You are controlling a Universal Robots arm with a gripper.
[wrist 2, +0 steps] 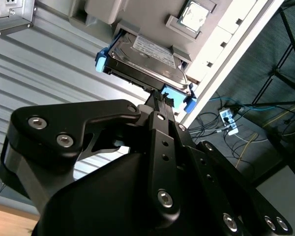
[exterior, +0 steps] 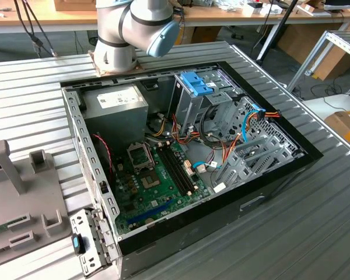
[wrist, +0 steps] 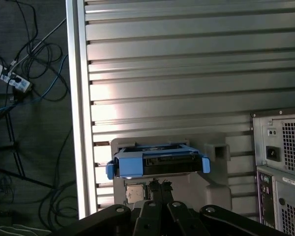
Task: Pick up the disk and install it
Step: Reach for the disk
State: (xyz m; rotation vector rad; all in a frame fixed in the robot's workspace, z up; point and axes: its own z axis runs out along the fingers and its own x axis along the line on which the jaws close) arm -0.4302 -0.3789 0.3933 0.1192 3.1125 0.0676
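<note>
Three views; what does the exterior view give?

An open black computer case (exterior: 268,195) lies on a ribbed, silvery metal table (exterior: 315,233), with a green circuit board (exterior: 157,192) and tangled coloured wires (exterior: 221,149) inside. The arm (exterior: 134,29), smooth grey with a pale-blue cap, is cut off by the frame's upper edge. A matte grey moulded holder (exterior: 23,192) sits at the exterior view's left, partly cropped.

And the second wrist view?

The disk (wrist 2: 147,54) is a flat rectangular slab with a dull metal face and bright blue plastic rails (wrist 2: 101,61). It lies seated in that grey holder. The gripper (wrist 2: 160,96), made of black angular links, hovers above the disk. They do not touch.

First wrist view?

The disk shows end-on, a blue frame around a dark edge. It sits in the holder near the table's side rim, with the case's perforated back close by. The gripper tip is well above the disk. The disk is not clamped.
</note>
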